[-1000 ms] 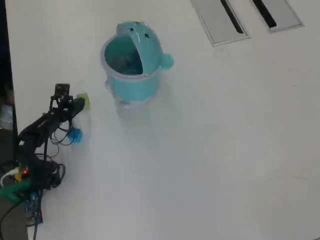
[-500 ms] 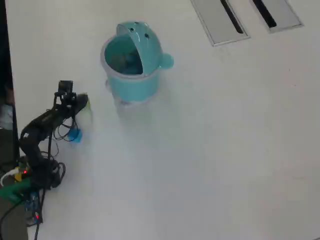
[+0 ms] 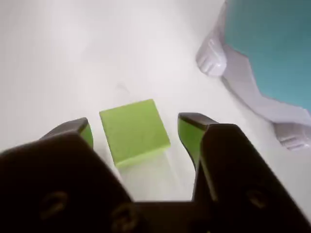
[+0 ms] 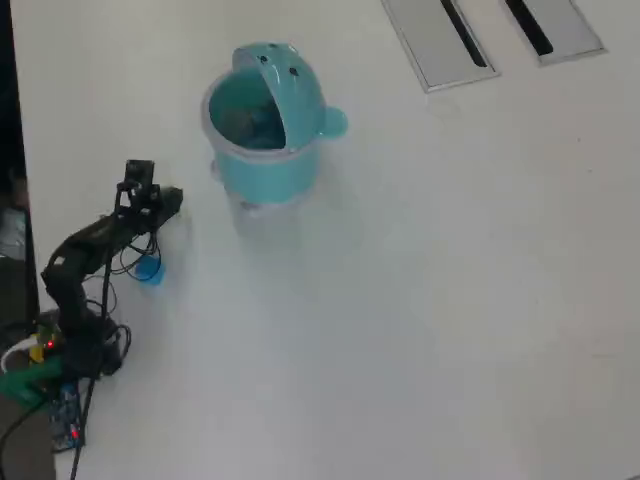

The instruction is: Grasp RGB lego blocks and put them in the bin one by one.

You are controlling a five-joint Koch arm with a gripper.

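While the overhead view hides it under the arm, the wrist view shows the yellow-green block (image 3: 134,131) lying on the white desk (image 3: 63,58) between the spread tips of the tool (image 3: 137,138), touching neither. From above, a blue block (image 4: 149,270) sits beside the arm, and the teal bin (image 4: 265,125) stands right of it, contents unclear.

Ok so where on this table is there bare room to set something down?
The wide white stretch right of and below the bin is bare, up to the two grey slots at top right. It is crowded at left: the gripper straddles the green block, with the blue block under the arm.
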